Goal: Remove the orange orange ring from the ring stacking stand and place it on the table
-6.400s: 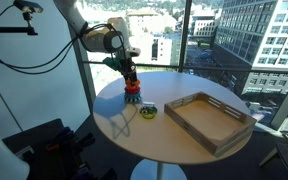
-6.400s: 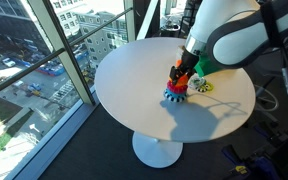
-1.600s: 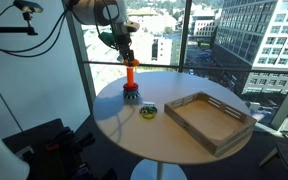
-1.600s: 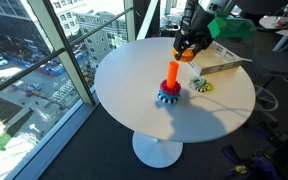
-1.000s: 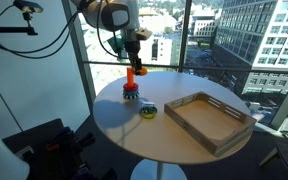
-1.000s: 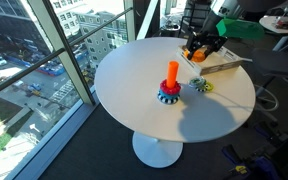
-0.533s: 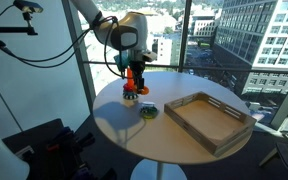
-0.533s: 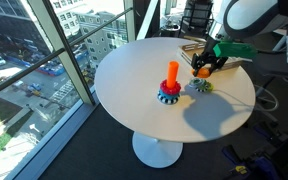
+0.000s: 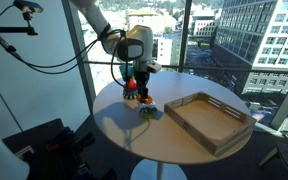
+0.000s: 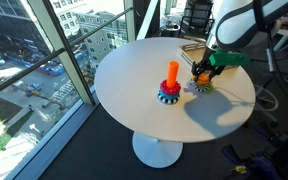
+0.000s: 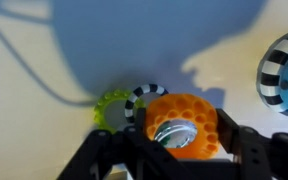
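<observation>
My gripper (image 9: 144, 96) has the orange ring (image 9: 146, 99) between its fingers, low over the table (image 9: 124, 132), off the ring stacking stand (image 9: 130, 90). In an exterior view the stand's orange peg (image 10: 172, 72) rises from its dark base, with the gripper (image 10: 202, 76) and the orange ring (image 10: 201, 73) beside it. In the wrist view the orange ring (image 11: 198, 118) sits between the fingers (image 11: 176, 142). The stand's base (image 11: 283, 62) shows at the right edge, on the table (image 11: 54, 45).
A yellow-green ring (image 9: 148, 110) lies on the table just under the gripper; it also shows in an exterior view (image 10: 200, 88) and the wrist view (image 11: 108, 108). A wooden tray (image 9: 210, 121) stands on the far side of the table. Windows run along the table's edge.
The gripper has carried the orange ring from above the peg sideways and down, to just over the yellow-green ring. The stand has shifted slightly.
</observation>
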### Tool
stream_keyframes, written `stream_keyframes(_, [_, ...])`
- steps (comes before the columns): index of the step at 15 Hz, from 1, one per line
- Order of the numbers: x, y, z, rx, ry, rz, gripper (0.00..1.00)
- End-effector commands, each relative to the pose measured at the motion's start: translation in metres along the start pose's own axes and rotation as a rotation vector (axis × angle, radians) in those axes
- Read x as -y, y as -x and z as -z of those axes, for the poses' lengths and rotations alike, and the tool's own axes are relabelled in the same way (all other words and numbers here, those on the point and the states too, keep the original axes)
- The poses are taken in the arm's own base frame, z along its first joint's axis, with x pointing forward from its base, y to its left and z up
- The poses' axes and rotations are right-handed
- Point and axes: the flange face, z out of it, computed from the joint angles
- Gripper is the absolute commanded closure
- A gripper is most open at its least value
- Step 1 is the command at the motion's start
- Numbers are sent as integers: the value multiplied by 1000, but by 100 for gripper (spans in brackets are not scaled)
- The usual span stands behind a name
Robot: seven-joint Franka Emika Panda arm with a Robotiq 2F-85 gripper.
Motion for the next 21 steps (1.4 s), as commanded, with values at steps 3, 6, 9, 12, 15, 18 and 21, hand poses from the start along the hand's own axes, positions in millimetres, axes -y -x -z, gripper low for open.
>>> stream_keyframes(3, [3,-13,-5,-7,26,-19,0])
stream_keyframes(6, [3,-12,-5,5,31,-8,0])
stream_keyframes(9, [4,-7,0,46,32,24,0])
stream_keyframes(12, [6,-1,11,117,33,73,0])
stream_keyframes(15, [10,6,28,208,45,129,0])
stream_keyframes(18, [14,10,51,268,79,142,0])
stream_keyframes(21, [21,17,75,292,88,150,0])
